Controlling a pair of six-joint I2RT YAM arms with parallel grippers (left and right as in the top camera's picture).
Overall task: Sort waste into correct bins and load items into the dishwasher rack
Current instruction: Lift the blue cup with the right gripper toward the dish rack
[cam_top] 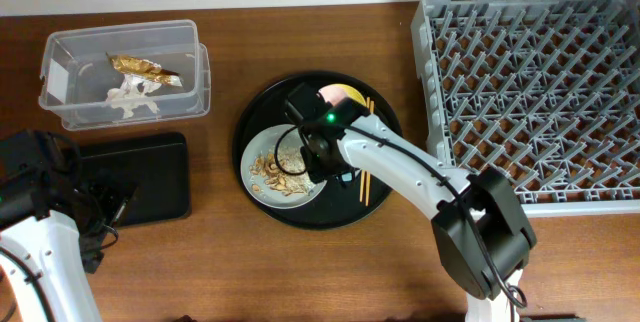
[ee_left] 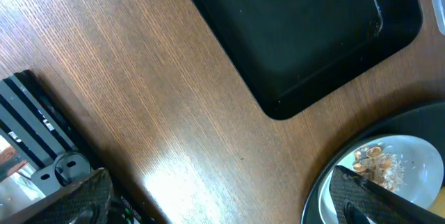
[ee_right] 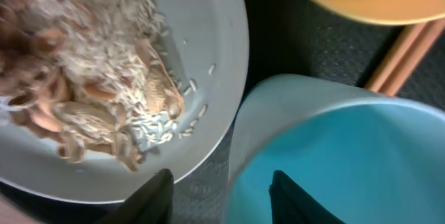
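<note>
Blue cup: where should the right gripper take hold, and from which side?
Take the rim wall nearest the plate, coming down from above, one finger inside and one outside. The blue cup seems to stand upright with its mouth open upward and looks too wide to span. The open right gripper straddles that edge.

The right arm [cam_top: 400,167] stretches out long. The right tool [ee_right: 221,196] at its end points down, its two fingers [ee_right: 156,196] apart. The left arm [cam_top: 40,247] is bent in close. The left tool [ee_left: 219,200] tilts down, its fingers [ee_left: 76,196] spread wide.
</note>
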